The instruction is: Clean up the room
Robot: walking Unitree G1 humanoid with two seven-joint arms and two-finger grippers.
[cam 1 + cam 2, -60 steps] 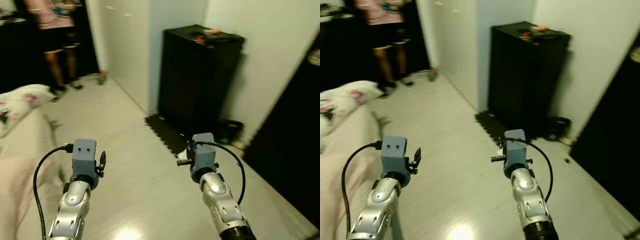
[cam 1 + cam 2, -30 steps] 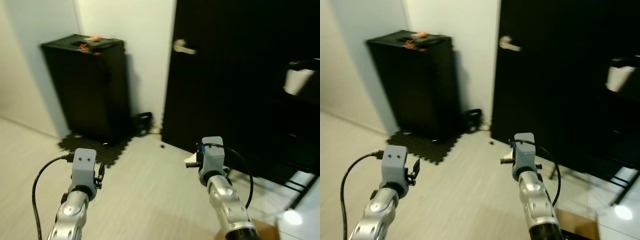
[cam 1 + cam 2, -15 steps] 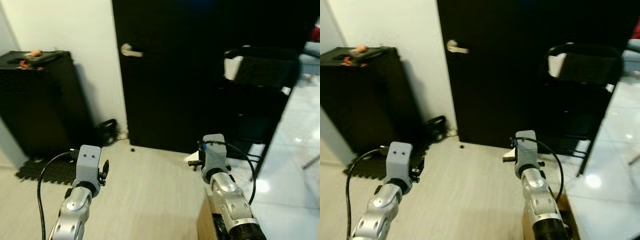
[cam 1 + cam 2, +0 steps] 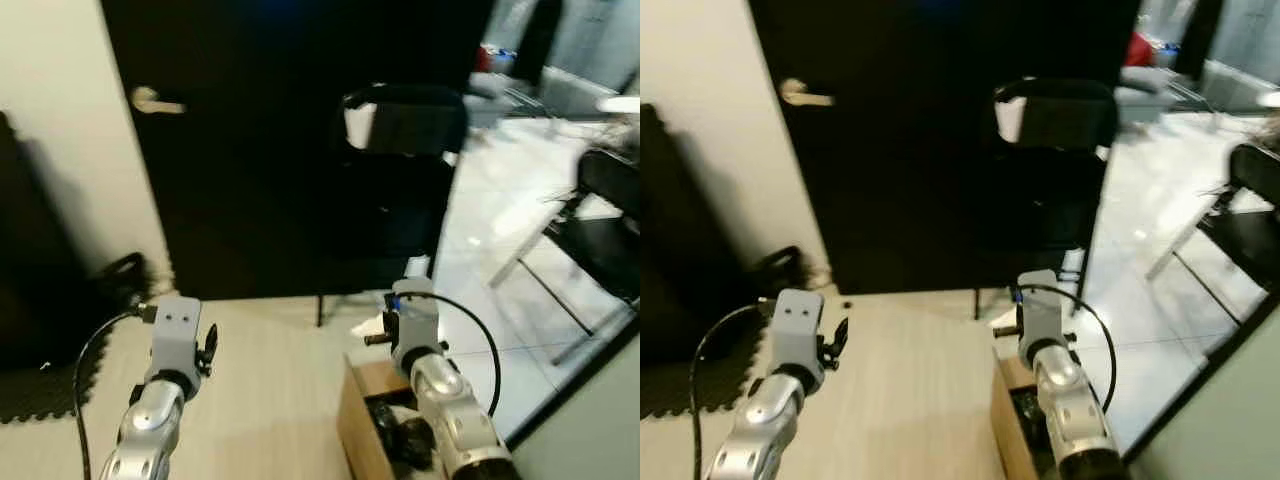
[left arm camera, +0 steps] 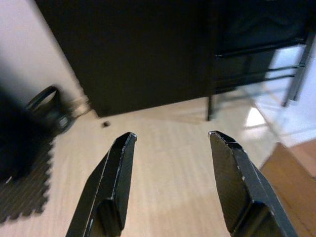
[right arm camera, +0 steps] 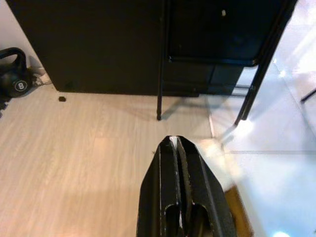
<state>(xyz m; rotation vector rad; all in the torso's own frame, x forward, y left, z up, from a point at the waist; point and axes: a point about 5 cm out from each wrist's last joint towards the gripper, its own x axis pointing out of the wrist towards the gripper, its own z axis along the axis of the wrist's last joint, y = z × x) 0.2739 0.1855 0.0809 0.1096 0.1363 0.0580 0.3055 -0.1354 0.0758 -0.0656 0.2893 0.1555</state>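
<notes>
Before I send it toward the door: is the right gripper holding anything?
Yes: in the right wrist view the right gripper has its two black fingers closed on a thin white scrap, like tissue or paper, above bare wood floor.

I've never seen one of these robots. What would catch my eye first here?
Probably the robot's two silver arms reaching forward, the left gripper open, the right gripper closed. Ahead stands a big black door with a black folding chair before it, and a cardboard box lies under the right arm.

A tall black door [image 4: 280,150] with a silver lever handle [image 4: 155,102] stands before pale wood-plank flooring [image 6: 74,163]. A black metal folding chair [image 4: 400,180] stands beside it. A black kettlebell [image 6: 15,74] sits near the white wall [image 4: 60,160].
</notes>
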